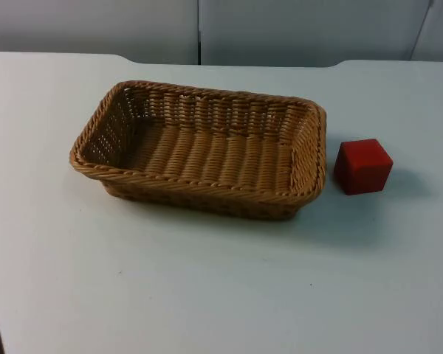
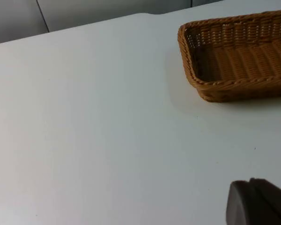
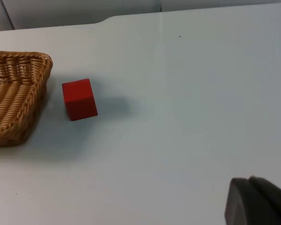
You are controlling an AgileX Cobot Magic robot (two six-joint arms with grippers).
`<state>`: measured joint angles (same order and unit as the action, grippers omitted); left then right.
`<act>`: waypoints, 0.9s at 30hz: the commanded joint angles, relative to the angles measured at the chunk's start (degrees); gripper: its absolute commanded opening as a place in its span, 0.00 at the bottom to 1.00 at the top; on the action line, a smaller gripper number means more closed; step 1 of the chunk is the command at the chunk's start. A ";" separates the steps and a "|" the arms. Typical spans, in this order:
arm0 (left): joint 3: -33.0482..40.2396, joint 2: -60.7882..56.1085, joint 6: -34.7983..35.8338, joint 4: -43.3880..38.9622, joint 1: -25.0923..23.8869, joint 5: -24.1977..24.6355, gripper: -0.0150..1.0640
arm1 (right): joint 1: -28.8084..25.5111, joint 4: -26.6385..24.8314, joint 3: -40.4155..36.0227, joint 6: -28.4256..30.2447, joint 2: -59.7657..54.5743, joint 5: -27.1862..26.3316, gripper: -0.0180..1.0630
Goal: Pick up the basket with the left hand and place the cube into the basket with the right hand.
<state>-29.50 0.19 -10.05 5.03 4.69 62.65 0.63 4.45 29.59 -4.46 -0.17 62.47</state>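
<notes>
Each arm is waiting well back from the objects: one black fingertip of the left gripper (image 2: 260, 202) is showing over bare white table (image 1: 207, 287), likewise the right gripper (image 3: 258, 201), and I cannot tell how either gripper's fingers are standing. Farther out, the woven basket (image 1: 207, 184) is sitting flat, holding nothing. The red cube (image 1: 362, 166) is resting just beside its right end, apart. The grey partition wall (image 1: 280, 29) is closing off the table's far edge.
</notes>
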 commanded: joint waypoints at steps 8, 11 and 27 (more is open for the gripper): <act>0.01 -0.19 0.18 0.33 0.17 -0.67 0.02 | 0.06 -0.31 -0.33 0.38 0.17 -0.72 0.02; 0.01 -0.19 0.18 0.33 0.17 -0.67 0.02 | 0.06 -0.31 -0.33 0.38 0.17 -0.72 0.02; -12.07 27.44 -8.24 19.39 0.17 -5.33 0.02 | 0.06 -0.31 -0.33 0.38 0.17 -0.72 0.02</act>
<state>-40.31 24.05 -15.65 19.98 4.69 58.46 0.63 4.40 29.59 -4.46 -0.17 62.47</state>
